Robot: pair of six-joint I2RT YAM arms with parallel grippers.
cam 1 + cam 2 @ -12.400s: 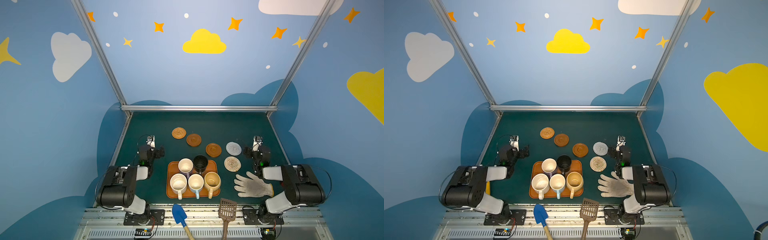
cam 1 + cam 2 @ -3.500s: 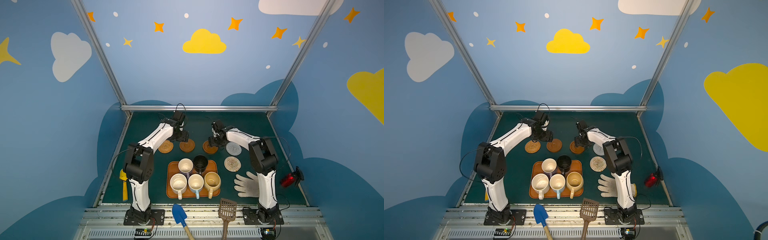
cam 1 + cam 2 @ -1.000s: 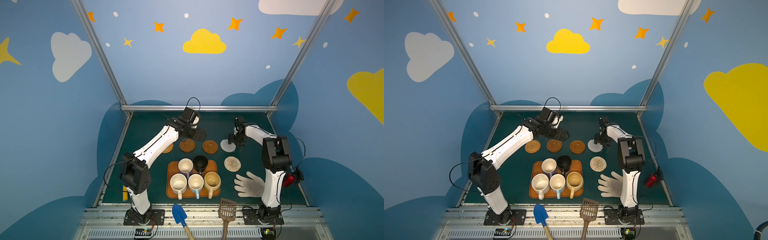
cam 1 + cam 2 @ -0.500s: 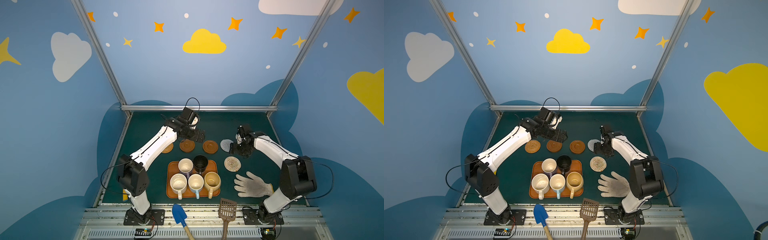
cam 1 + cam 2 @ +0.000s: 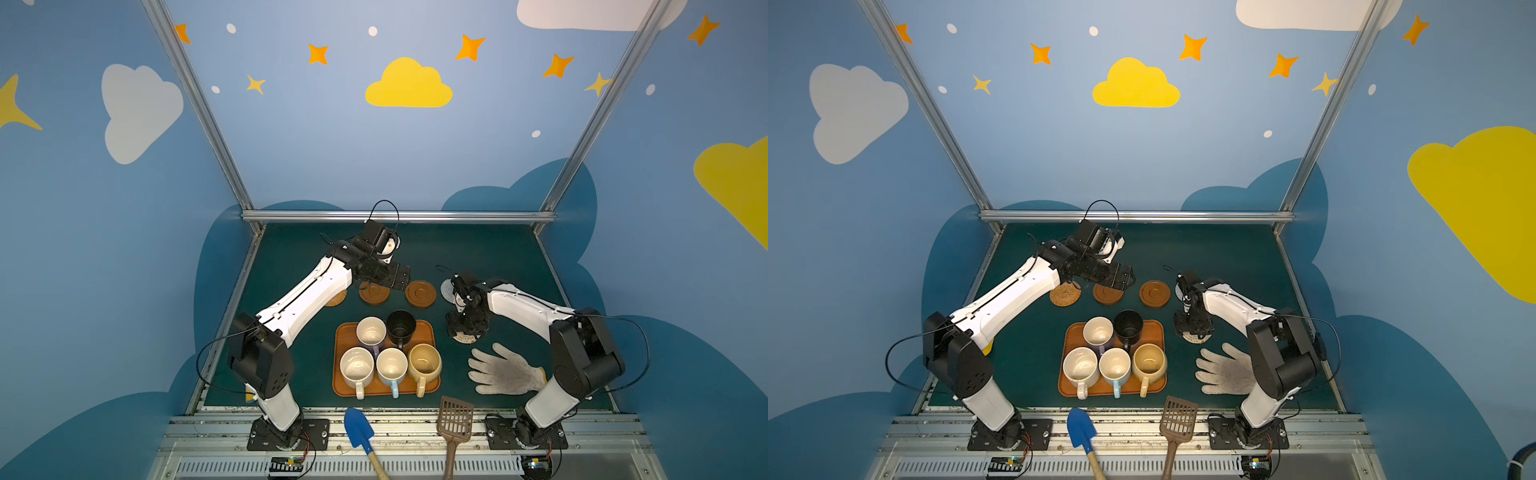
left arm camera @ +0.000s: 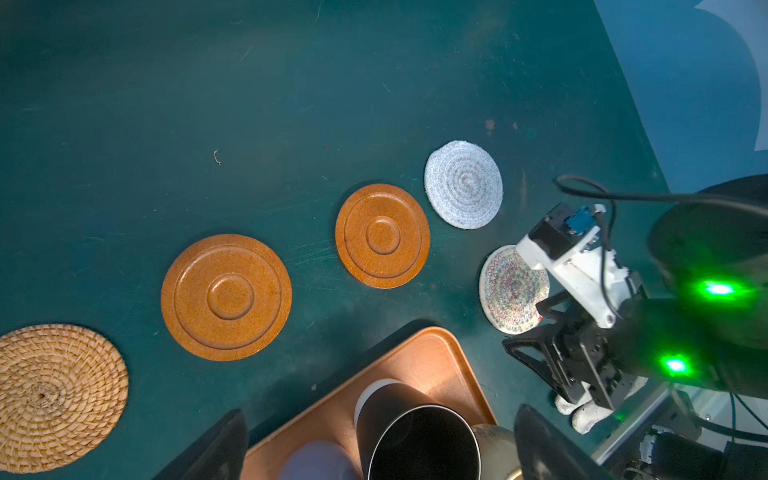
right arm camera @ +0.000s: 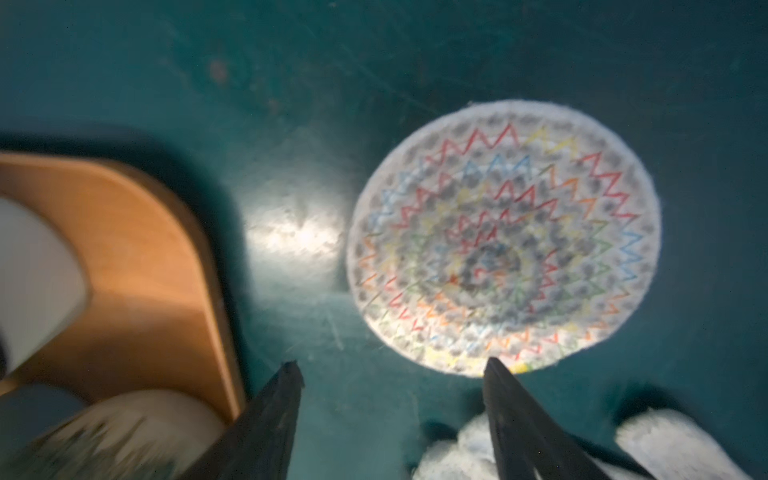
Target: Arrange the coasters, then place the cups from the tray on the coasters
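Observation:
Four coasters lie in a row behind the tray: rattan point(image 5: 1065, 294) point(image 6: 54, 395), two brown wooden point(image 5: 374, 293) point(image 5: 420, 293) point(image 6: 226, 297) point(image 6: 382, 236), and grey-white rope point(image 5: 446, 286) point(image 6: 463, 185). The beige rope coaster point(image 7: 503, 237) point(image 6: 509, 291) lies right of the tray. My right gripper point(image 5: 465, 328) point(image 7: 391, 368) hangs low at its near edge, open and empty. The tray point(image 5: 341, 338) holds the lilac point(image 5: 371, 333), black point(image 5: 401, 326), cream point(image 5: 356, 368), pale blue point(image 5: 391, 366) and tan point(image 5: 424, 362) cups. My left gripper point(image 5: 399, 277) point(image 6: 382, 440) hovers open above the wooden coasters.
A white work glove point(image 5: 505, 370) lies just in front of the beige coaster, near the right arm. A blue trowel point(image 5: 358, 430) and a brown slotted spatula point(image 5: 455, 417) rest on the front rail. A small yellow item point(image 5: 987, 347) shows behind the left arm.
My right arm has swung toward the front, from the grey-white coaster down to the beige one. The left arm has barely moved and stays open.

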